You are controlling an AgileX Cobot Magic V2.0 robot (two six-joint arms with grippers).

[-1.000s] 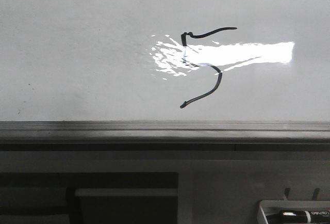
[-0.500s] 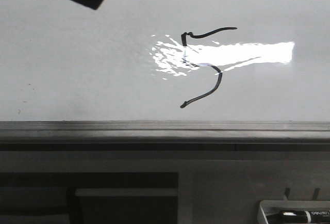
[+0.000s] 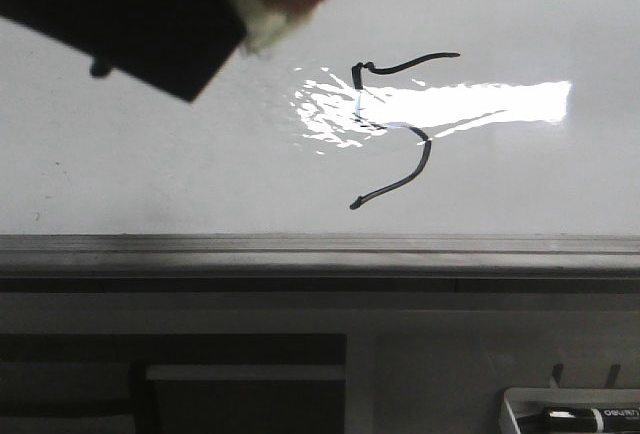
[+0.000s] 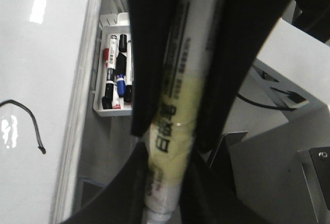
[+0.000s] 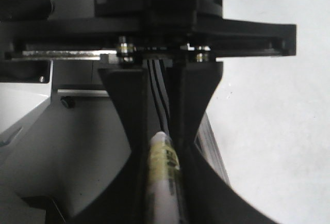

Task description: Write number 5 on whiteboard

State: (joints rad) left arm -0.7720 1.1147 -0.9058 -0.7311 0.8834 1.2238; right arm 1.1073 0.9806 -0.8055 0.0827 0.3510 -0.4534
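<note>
The number 5 (image 3: 427, 154) is a thin black line on the whiteboard (image 3: 150, 174), crossing the glare patch. Its lower tail shows in the left wrist view (image 4: 32, 123). My left gripper (image 4: 191, 79) is shut on a white marker pen (image 4: 175, 126) with yellowish tape, off the board's edge. My right gripper (image 5: 164, 131) is shut on a white pen with yellowish tape (image 5: 164, 172), with the board (image 5: 268, 131) beside it. A dark gripper body (image 3: 130, 24) with yellowish tape at its edge fills the front view's top left, away from the 5. I cannot tell which arm it is.
The board's grey edge rail (image 3: 320, 249) runs along its near side. A small white tray (image 3: 520, 409) with a black marker (image 3: 590, 417) sits at the near right. The left wrist view shows the tray (image 4: 100, 110) holding several markers.
The dark gripper body in the front view has moved down and right from the top edge and now looks much larger. The drawn 5 is unchanged.
</note>
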